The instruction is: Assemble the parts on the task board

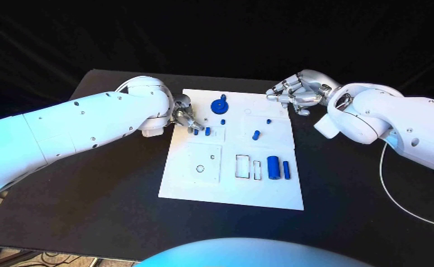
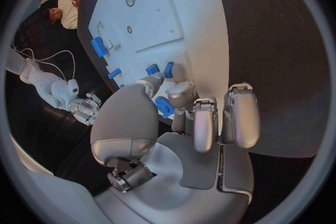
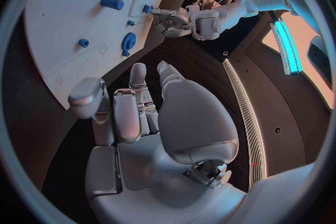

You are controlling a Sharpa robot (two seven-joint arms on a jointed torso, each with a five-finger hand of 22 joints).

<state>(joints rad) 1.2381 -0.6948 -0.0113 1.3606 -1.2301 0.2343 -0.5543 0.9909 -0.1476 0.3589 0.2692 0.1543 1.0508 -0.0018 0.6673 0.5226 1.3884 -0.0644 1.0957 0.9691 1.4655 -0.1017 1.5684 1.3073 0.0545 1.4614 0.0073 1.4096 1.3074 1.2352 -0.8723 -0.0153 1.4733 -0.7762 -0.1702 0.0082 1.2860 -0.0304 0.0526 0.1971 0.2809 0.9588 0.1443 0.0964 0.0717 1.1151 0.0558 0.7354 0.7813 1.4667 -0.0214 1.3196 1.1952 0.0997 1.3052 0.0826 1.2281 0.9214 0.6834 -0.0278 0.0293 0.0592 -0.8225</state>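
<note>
Black table [image 1: 108,173] carries white task board [image 1: 194,185] mid-table. Left robot hand [image 1: 185,118] pinches small blue part [image 2: 164,106] at board's left edge; probably light, rigid, slippery: grip sides. Right robot hand [image 1: 296,94] curled, holding nothing.

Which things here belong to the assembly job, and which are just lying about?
Job:
task board
blue gear part
blue cylinders
small blue part that the left hand pinches
right hand, holding nothing

Lying about:
white cable hanging from the right arm
</note>
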